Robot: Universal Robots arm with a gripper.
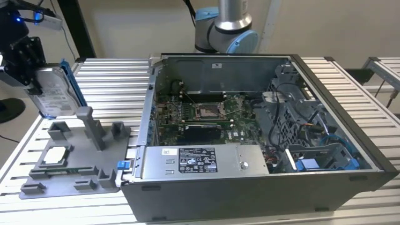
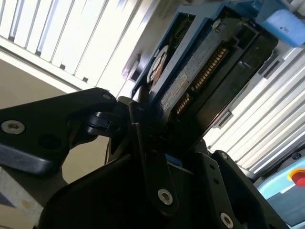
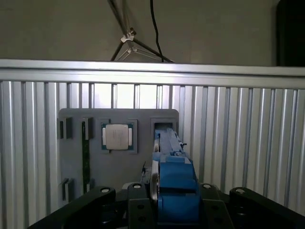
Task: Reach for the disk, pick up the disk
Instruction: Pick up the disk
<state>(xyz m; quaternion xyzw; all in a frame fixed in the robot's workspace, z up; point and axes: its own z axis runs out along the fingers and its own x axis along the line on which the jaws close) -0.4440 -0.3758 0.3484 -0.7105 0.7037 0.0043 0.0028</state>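
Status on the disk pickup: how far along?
Reach done: gripper is shut on the disk. In hand: disk held upright, clear above the grey fixture in the exterior view. Left: nothing of the pickup, as far as shows.

Bright glare off metal slats [image 2: 57, 43]

Ribbed aluminium counter [image 1: 106, 77], pale slats all the way across, same slats running under the claw [image 3: 174, 205] in the first wrist view. Just two things sitting straight on it. Grey moulded tray [image 1: 62, 176], flat on the slats, pretty much right below the claw. Then a big computer case [image 1: 237, 199], open side up, further out from the claw, just beside the tray's far edge.
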